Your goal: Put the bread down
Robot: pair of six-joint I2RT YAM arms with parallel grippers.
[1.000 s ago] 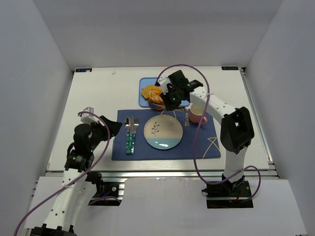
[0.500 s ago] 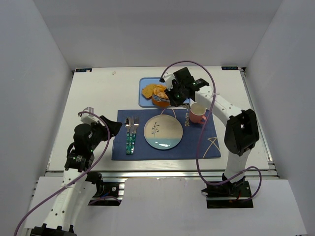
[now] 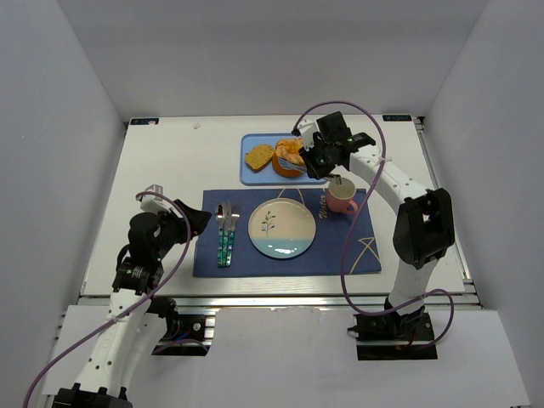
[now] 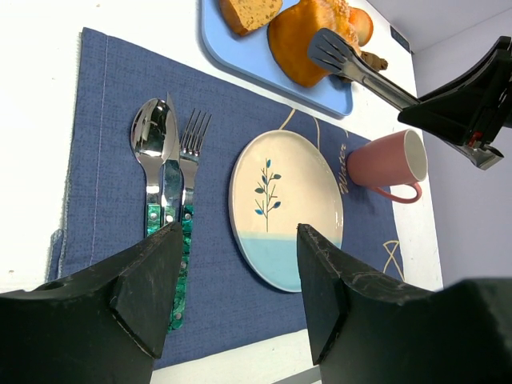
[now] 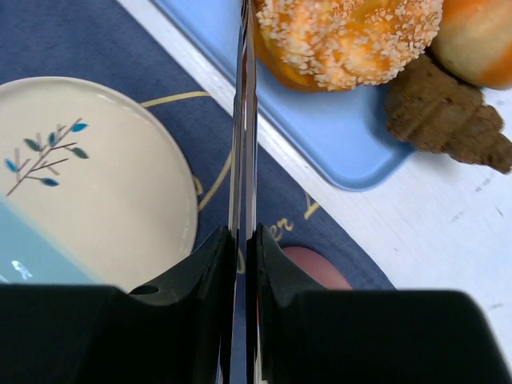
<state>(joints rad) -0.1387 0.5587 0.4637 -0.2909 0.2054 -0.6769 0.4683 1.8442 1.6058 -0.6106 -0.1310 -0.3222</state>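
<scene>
The bread (image 3: 258,156) is a flat golden-brown slice lying at the left end of the blue tray (image 3: 249,172); it also shows at the top of the left wrist view (image 4: 250,12). My right gripper (image 3: 323,158) (image 5: 242,240) is shut on metal tongs (image 5: 243,120). The tongs hold the orange ring cake (image 3: 289,157) between their tips, to the right of the bread. My left gripper (image 3: 197,223) (image 4: 240,240) is open and empty above the placemat's near left part.
A cream and blue plate (image 3: 282,228) sits mid-placemat (image 3: 357,251). A spoon, knife and fork (image 3: 226,231) lie to its left and a pink mug (image 3: 342,201) stands to its right. The tray also holds a dark brown pastry (image 5: 448,120) and a glazed roll (image 5: 480,36).
My right gripper has swung right and back with the tongs and the ring cake, from over the tray's left part toward its right. The bread slice now lies uncovered. The left arm has not moved.
</scene>
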